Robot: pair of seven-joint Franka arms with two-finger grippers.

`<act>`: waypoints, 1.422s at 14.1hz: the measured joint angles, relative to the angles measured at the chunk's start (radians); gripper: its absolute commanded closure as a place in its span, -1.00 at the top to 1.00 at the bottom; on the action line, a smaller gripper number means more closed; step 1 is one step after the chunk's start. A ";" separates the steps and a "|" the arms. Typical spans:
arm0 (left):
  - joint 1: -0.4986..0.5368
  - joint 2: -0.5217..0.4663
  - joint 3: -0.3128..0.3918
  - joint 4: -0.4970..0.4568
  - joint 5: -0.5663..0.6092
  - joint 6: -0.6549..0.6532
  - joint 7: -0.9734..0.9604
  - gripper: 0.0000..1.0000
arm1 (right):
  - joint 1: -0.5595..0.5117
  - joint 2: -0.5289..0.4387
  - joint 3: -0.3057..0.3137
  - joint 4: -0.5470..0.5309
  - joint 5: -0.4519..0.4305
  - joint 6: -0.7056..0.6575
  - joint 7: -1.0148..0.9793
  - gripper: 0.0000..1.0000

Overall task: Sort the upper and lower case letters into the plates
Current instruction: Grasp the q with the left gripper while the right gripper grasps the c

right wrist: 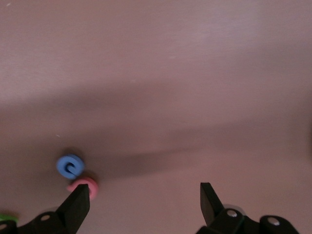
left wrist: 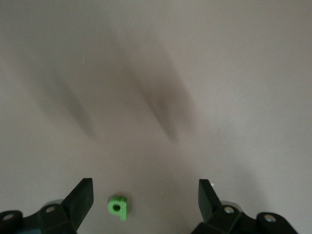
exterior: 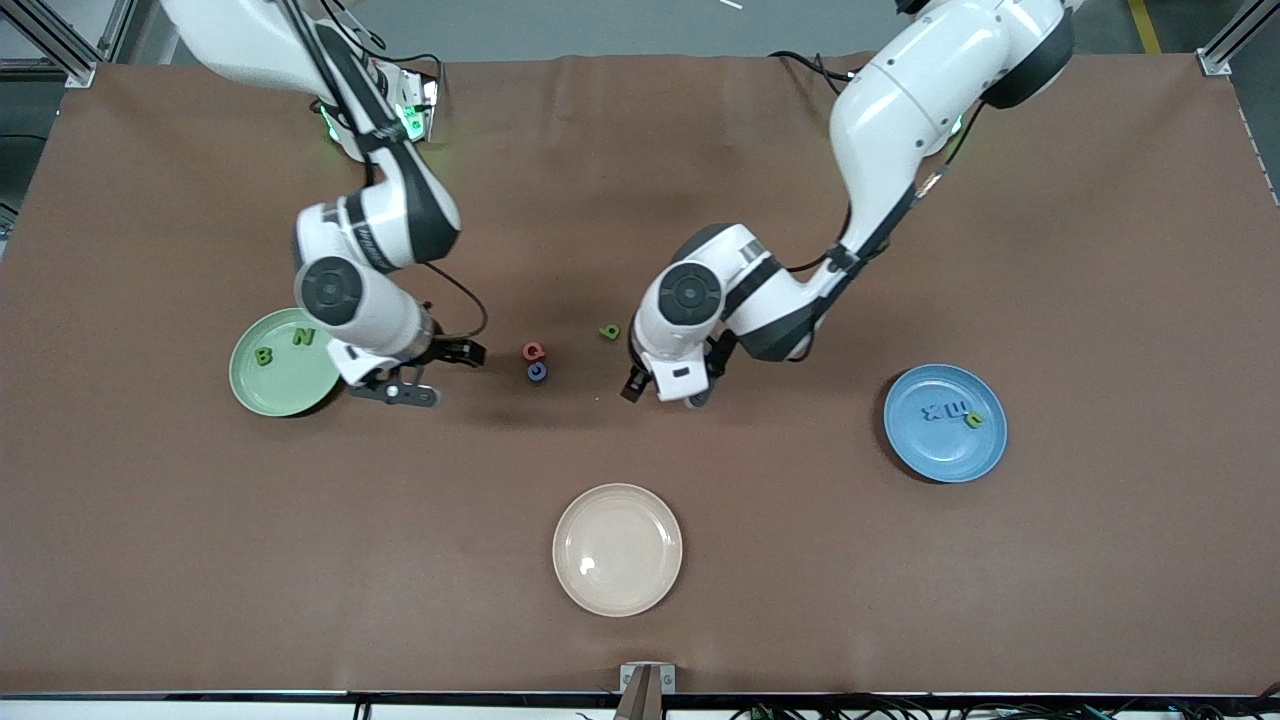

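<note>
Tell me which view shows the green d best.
The left wrist view: the green d lies large between the open left gripper fingers. The front view shows it tiny; the right wrist view misses it.

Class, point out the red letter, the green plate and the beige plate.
red letter (exterior: 534, 351), front view, its top face.
green plate (exterior: 285, 390), front view, bare inner floor.
beige plate (exterior: 617, 549), front view, bare centre.

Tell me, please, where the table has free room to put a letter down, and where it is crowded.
Free: the cream plate, and the bare cloth between it and the blue plate. Crowded: the middle, where the red letter, blue letter and green letter lie between the open right gripper and left gripper.
</note>
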 measured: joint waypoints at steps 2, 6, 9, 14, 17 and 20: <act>-0.030 0.018 0.001 0.007 0.000 -0.006 -0.054 0.87 | 0.036 0.053 0.000 0.016 0.006 0.073 0.047 1.00; -0.078 0.040 0.003 0.008 0.000 -0.010 -0.104 0.76 | 0.084 0.138 0.000 0.070 0.061 0.120 0.083 1.00; -0.112 0.056 0.012 0.008 0.000 -0.001 -0.153 0.71 | 0.111 0.172 0.000 0.097 0.064 0.136 0.128 1.00; -0.195 0.077 0.088 0.004 0.000 0.059 -0.197 0.38 | 0.140 0.213 -0.001 0.111 0.064 0.172 0.164 0.74; -0.195 0.075 0.090 0.006 0.000 0.058 -0.197 -0.37 | 0.140 0.222 -0.001 0.111 0.064 0.178 0.164 0.44; -0.194 0.067 0.088 0.006 0.000 0.049 -0.199 -0.76 | 0.140 0.227 -0.001 0.110 0.064 0.178 0.164 0.11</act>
